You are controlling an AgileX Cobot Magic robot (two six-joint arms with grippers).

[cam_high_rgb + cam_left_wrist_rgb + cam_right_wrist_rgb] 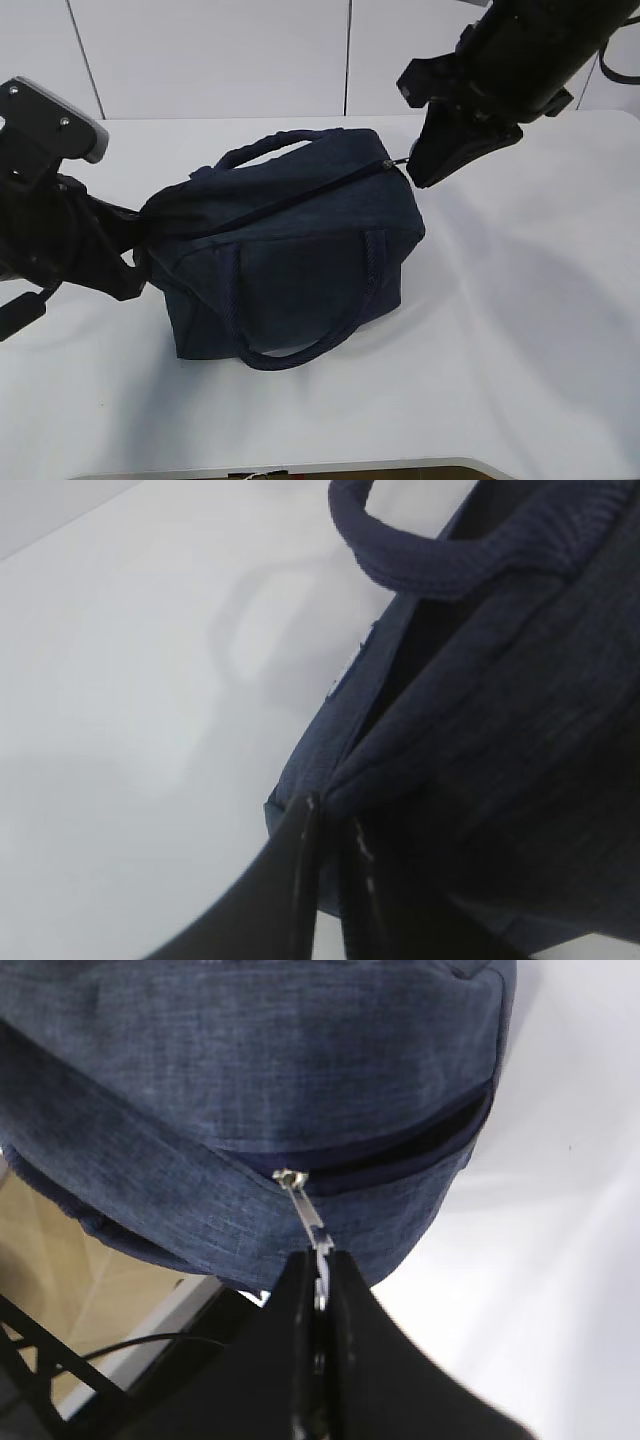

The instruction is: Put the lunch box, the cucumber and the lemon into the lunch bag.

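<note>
Right gripper (318, 1290) clenched on zipper pull (308, 1218); left gripper (330, 830) nearly closed at lunch bag (290, 250) corner, grip unclear; white table (520, 330), white wall behind.

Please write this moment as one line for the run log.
lunch bag: on table, zipper looks closed | right gripper: shut on zipper pull | left gripper: at bag's end, grip unclear | food items: not visible

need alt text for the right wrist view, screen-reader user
The right gripper is shut on the metal zipper pull of the navy lunch bag, which fills the upper frame. The zipper looks almost fully closed, the slider near the bag's end. A white table lies to the right.
</note>
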